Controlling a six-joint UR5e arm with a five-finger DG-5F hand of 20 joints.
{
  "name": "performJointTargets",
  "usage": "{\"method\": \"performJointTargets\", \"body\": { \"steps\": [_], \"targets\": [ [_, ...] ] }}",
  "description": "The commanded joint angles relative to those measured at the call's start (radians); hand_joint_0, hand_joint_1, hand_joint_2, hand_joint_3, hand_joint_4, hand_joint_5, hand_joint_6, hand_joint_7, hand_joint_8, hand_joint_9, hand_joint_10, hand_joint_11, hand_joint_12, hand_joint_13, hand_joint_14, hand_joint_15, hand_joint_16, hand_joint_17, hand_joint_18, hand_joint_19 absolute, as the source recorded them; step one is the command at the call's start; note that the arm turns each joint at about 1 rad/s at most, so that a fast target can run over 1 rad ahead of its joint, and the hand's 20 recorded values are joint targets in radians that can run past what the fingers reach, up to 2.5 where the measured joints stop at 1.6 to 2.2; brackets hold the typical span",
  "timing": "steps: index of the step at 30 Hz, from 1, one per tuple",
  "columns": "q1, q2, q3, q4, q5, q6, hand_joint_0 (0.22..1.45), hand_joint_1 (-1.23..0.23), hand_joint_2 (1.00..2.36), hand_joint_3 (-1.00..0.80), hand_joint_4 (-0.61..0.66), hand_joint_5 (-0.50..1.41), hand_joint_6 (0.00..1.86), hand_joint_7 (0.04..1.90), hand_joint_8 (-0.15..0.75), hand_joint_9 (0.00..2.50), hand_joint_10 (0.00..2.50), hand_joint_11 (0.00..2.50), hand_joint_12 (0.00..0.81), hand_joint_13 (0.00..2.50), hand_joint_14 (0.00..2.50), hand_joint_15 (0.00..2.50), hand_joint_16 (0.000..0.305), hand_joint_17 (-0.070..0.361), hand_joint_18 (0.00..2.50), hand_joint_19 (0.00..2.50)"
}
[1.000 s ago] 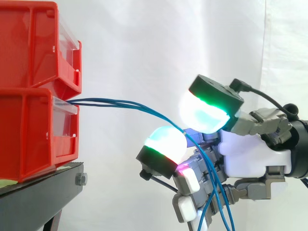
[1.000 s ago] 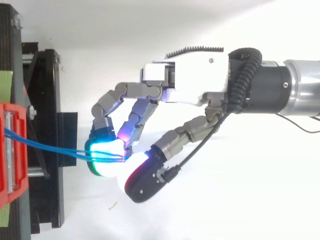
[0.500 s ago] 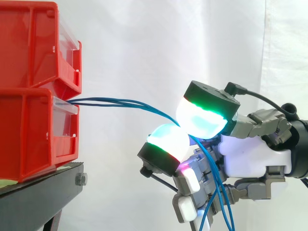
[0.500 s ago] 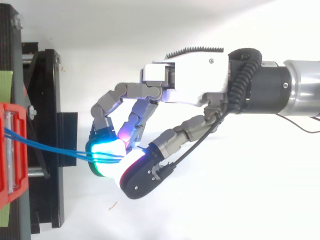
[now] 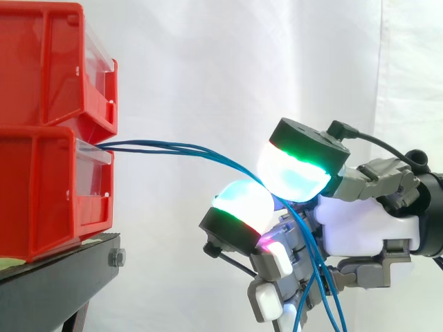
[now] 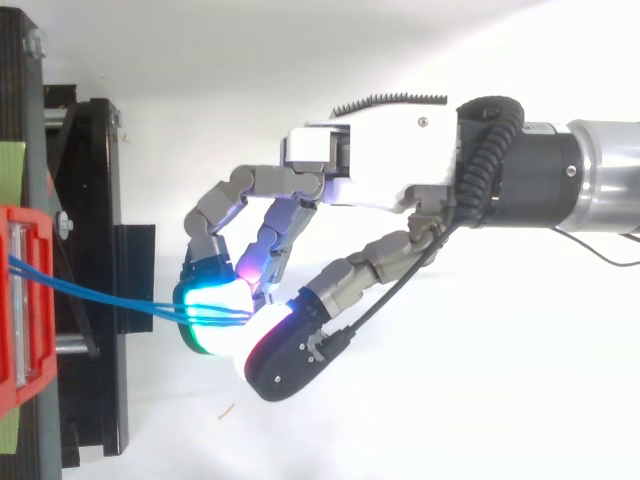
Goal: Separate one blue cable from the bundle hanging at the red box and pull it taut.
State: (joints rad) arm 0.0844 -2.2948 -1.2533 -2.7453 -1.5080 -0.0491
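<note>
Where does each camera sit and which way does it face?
Side view: beside the work, level, facing bins, stand and cables; the hand, in from the right, pinches the cables.
Top view: above, looking down; hand and arm come in from the right.
Shared: bins, stand, cables, hand.

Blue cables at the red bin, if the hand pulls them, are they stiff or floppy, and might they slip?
Probably floppy: the blue cables sag in a curve from the lower red bin and droop below the hand. Likely light, since they look thin. They may slide when pulled, because the rounded fingertip pads seem to meet them over a small area.
</note>
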Motion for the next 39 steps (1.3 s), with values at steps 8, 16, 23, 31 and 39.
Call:
{"method": "performJointTargets", "body": {
  "steps": [8, 16, 23, 31, 39],
  "targets": [
    [0.0, 0.0, 0.0, -0.002, 0.002, 0.0, 0.65, -0.49, 1.0, -0.5, 0.13, -0.2, 0.89, 1.04, 0.32, 0.95, 0.02, 0.72, 0.343, 0.95, 0.02, 0.44, 0.038, 0.087, 0.94, 0.43],
    [0.0, 0.0, 0.0, -0.002, 0.0, 0.0, 0.65, -0.75, 1.01, -0.2, 0.1, -0.22, 0.92, 1.09, 0.335, 0.89, 0.01, 0.72, 0.365, 0.9, 0.01, 0.43, 0.043, 0.097, 0.95, 0.43],
    [0.002, 0.0, 0.0, -0.004, 0.009, 0.0, 0.72, -0.86, 1.02, -0.2, 0.1, -0.22, 0.92, 1.11, 0.325, 0.87, 0.02, 0.72, 0.357, 0.9, 0.02, 0.44, 0.042, 0.093, 0.94, 0.41],
    [0.002, 0.0, 0.0, -0.007, 0.009, 0.0, 0.81, -0.88, 1.01, -0.37, 0.11, -0.22, 0.93, 1.08, 0.316, 0.89, 0.02, 0.73, 0.35, 0.9, 0.02, 0.44, 0.04, 0.089, 0.91, 0.39],
    [0.002, 0.0, 0.0, -0.007, 0.009, 0.0, 0.84, -0.89, 1.0, -0.46, 0.1, -0.21, 0.93, 1.06, 0.317, 0.91, 0.02, 0.73, 0.345, 0.91, 0.02, 0.43, 0.038, 0.086, 0.91, 0.4]
  ]
}}
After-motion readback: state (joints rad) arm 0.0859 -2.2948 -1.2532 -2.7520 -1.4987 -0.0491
